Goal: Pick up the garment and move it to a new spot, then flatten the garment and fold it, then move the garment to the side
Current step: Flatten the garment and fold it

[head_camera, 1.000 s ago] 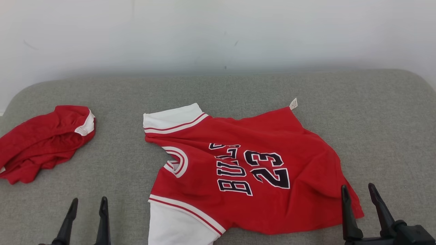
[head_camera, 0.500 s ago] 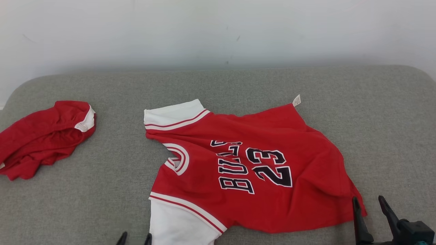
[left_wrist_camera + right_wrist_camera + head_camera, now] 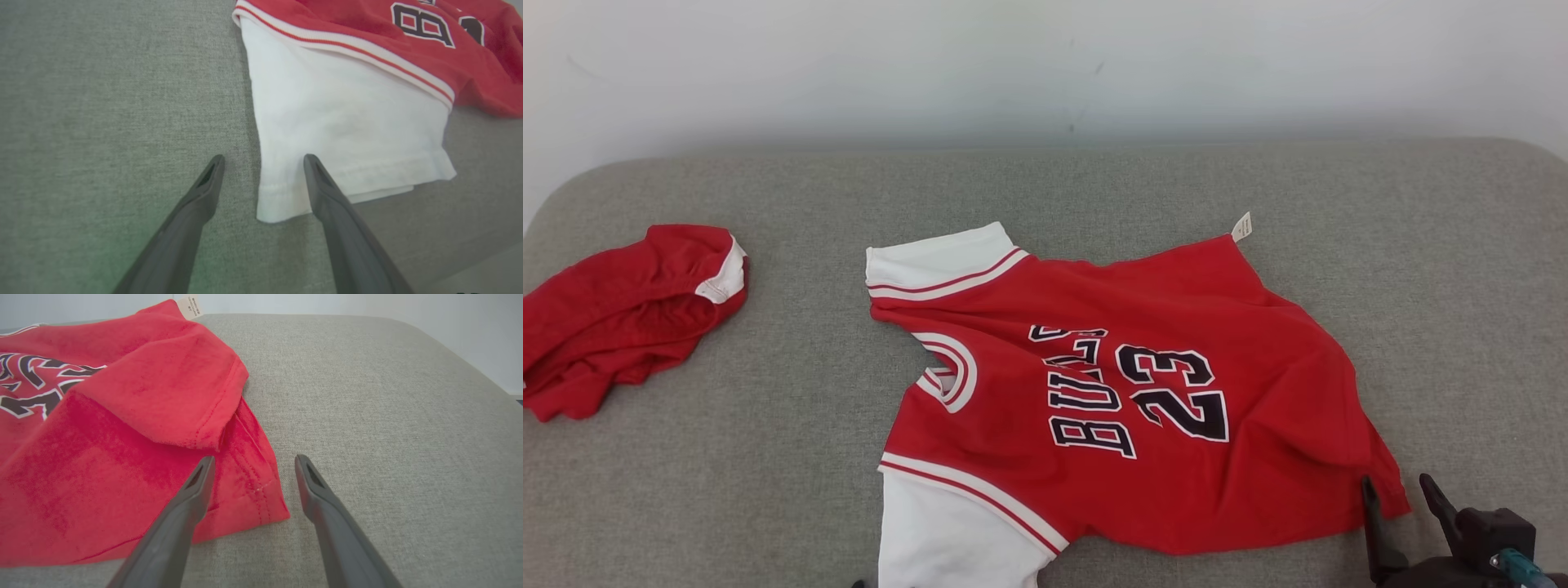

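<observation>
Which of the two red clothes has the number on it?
The spread-out jersey in the middle: it shows BULLS and 23 and has white sleeves. The bunched-up red garment at the left shows no print.

One jersey (image 3: 1143, 392), one crumpled red cloth (image 3: 621, 318), perhaps shorts, one left hand (image 3: 264, 157), one right hand (image 3: 255, 457)

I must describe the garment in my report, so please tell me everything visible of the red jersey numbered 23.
The red jersey looks knit, with white sleeves, striped trim and dark BULLS 23 lettering. It lies wrinkled, front up, on the grey cushion, a white tag at its hem corner. The open left gripper straddles a sleeve corner, the open right gripper a hem corner; neither grips it.
</observation>
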{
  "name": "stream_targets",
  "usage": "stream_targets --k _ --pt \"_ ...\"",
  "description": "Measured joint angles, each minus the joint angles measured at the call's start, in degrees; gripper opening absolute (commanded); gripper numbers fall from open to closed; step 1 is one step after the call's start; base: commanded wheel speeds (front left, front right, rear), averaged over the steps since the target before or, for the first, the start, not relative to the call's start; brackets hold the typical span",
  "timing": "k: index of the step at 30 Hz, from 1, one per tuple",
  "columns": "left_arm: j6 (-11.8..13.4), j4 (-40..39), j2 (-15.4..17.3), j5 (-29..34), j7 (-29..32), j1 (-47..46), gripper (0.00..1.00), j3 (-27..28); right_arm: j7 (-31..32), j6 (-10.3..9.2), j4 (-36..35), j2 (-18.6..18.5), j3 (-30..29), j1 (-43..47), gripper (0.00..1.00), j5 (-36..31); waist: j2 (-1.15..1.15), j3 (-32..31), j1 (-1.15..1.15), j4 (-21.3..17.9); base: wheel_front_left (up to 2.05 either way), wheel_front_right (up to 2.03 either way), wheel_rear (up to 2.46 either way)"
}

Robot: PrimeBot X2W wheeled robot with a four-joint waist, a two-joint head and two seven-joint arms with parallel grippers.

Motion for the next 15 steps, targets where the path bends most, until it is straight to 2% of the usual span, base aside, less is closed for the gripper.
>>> stream_targets --k 8,9,10,11,13,15 --pt "0.0 0.5 0.1 -1.2 0.0 -1.6 1.0 -1.0 -0.9 -0.01 6.5 -0.6 2.1 -2.9 1.0 1.5 0.0 0.6 0.0 0.6 0.0 0.0 0.0" --pt "0.0 0.7 0.1 -1.3 0.0 -1.7 1.0 -1.2 -1.0 0.0 7.2 -0.7 2.4 -3.1 0.66 1.6 0.0 0.6 0.0 0.6 0.0 0.0 0.0" --pt "0.0 0.9 0.0 -1.6 0.0 -1.7 1.0 -1.5 -1.1 0.0 7.7 -0.6 2.7 -3.3 0.42 1.9 0.0 0.6 0.0 0.7 0.0 0.0 0.0" --pt "0.0 1.4 -0.1 -2.3 -0.1 -1.9 0.85 -2.0 -1.3 -0.01 8.1 -0.7 3.2 -3.4 0.04 2.0 0.0 0.6 0.0 0.7 0.0 0.0 0.0" --pt "0.0 2.2 -0.4 -3.5 -0.1 -2.4 0.0 -3.0 -1.6 0.0 8.7 -0.7 3.6 -4.0 0.0 2.0 0.0 0.5 0.0 0.8 0.0 0.0 0.0" --pt "0.0 3.2 -0.4 -4.0 -0.1 -3.0 0.0 -4.6 -1.9 0.0 9.0 -0.6 3.8 -4.2 0.0 2.1 0.0 0.4 0.0 0.8 0.0 0.0 0.0"
